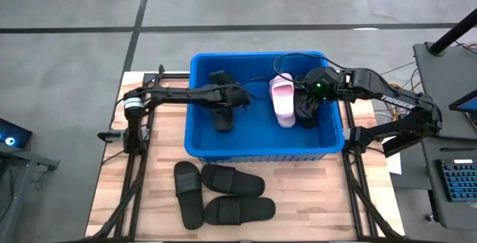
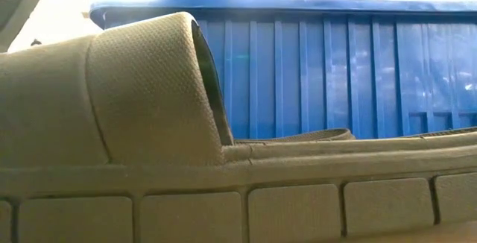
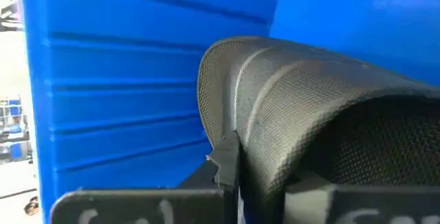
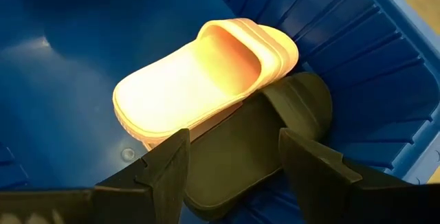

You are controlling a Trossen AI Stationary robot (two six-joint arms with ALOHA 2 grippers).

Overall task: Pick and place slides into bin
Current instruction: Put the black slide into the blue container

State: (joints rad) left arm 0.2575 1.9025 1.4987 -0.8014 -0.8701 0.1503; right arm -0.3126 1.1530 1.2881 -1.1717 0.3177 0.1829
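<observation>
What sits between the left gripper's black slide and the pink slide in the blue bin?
Nothing: in the high view only bare blue plastic bin floor separates the black rubber slide in the left gripper from the pale pink rubber slide.

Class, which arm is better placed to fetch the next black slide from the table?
Left, probably: the slides on the table lie nearer to it, though the right gripper hangs over the bin with jaws open and empty, while the left gripper has its jaws shut on a black slide inside it.

In the low view most of the bin (image 2: 335, 71) is blocked by a close black slide (image 2: 149, 101), whose ends are cut off, and parts of both arms show above the bin's rim.
</observation>
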